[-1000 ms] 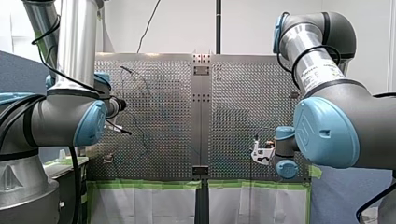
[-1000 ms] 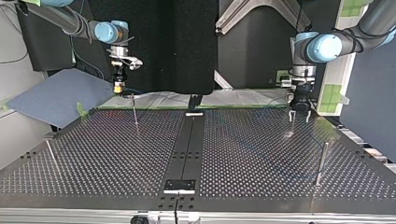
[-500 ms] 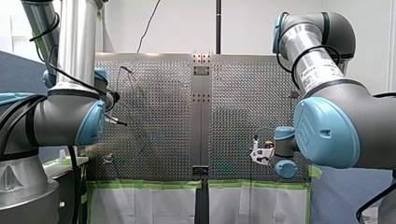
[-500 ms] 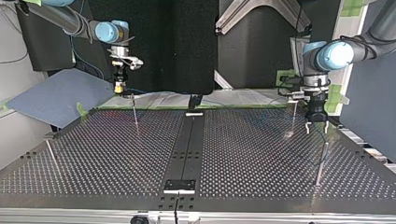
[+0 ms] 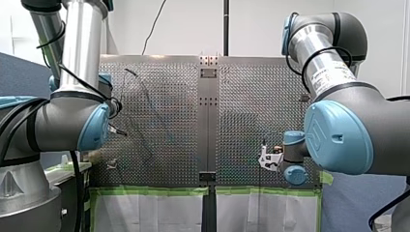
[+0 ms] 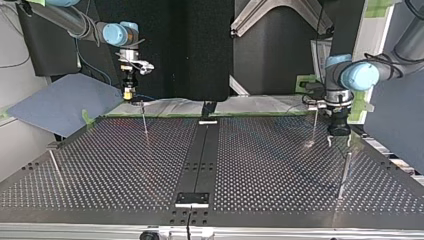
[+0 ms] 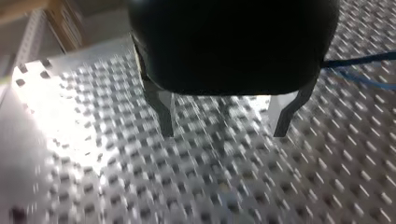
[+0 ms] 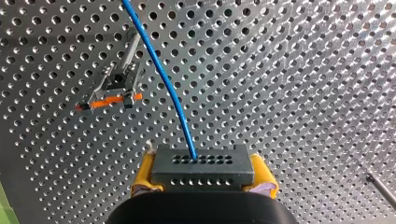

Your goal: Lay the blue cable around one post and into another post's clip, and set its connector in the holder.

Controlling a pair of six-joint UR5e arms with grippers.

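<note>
Two left fingers (image 7: pixel 161 112): bare metal, spread wide on my left gripper (image 7: pixel 224 133), hanging over the perforated table (image 7: pixel 93 154).
Two yellow pads (image 8: pixel 142 179): my right gripper (image 8: pixel 201 173) is clamped tight on the connector (image 8: pixel 201 161).
One connector: a dark grey block with two rows of holes, held above the table between the pads.
One blue cable (image 8: pixel 159 70): rises from the connector and arcs away over the table. Another stretch runs beside the left gripper's black body.
One clip (image 8: pixel 112 91): orange-barred, on a post top just beside the cable. Whether they touch cannot be told.
Four posts: thin upright rods in the top view. One is just beside the right gripper (image 6: pixel 144 120), two are near the left gripper (image 6: pixel 314 125) (image 6: pixel 344 172), and one is at that view's left (image 6: pixel 55 165).
Around: a black centre rail (image 6: pixel 200 150), green tape (image 5: pixel 150 191), a grey-blue panel (image 6: pixel 60 105).
In the way: in the front view, my left arm's elbow (image 5: pixel 72 123) covers most of its gripper.
</note>
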